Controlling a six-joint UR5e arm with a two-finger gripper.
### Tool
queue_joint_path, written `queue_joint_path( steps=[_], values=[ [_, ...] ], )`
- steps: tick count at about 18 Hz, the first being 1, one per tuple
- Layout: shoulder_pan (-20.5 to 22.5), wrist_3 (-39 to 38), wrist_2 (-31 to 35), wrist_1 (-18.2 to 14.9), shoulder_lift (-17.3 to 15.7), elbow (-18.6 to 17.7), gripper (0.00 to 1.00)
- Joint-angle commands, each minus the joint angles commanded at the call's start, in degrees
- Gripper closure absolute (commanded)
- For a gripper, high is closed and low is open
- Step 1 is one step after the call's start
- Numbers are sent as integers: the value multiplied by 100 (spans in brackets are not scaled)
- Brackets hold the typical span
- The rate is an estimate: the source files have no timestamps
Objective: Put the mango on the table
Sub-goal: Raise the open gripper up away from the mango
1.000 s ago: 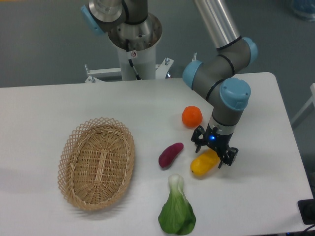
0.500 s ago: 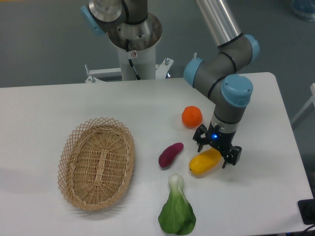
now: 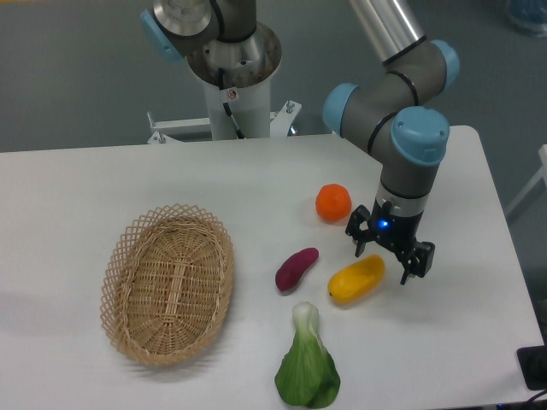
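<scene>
The yellow mango (image 3: 356, 279) lies on the white table (image 3: 102, 179), right of the purple sweet potato (image 3: 296, 268). My gripper (image 3: 388, 257) hangs open just above and to the right of the mango's upper end. Its two black fingers are spread and hold nothing. The mango rests free of the fingers.
A round orange fruit (image 3: 333, 202) sits behind the mango. A green leafy vegetable (image 3: 307, 363) lies near the front edge. An oval wicker basket (image 3: 167, 283) stands empty at the left. The arm's base (image 3: 231, 68) is at the back.
My gripper has lifted and drifted to the right, away from the mango. The mango now lies on the table clear of the fingers.
</scene>
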State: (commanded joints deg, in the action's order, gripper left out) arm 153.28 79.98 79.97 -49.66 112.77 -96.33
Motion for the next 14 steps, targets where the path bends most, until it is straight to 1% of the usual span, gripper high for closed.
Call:
queue_joint_path(
  steps=[3,5,7,8,10,12,14],
  values=[
    [17,9,53,-167,-149,17,0],
    [26,9,62,-229,-159,149,0],
    [44,26,62,-325,-220,176,0],
    [122,131,45,-386,-238,150,0],
    [140,193,53,-440,-316,123,0],
    [176,193,71,-597,-413,141,0],
    [158,193,71,-694,-414,167,0]
  ],
)
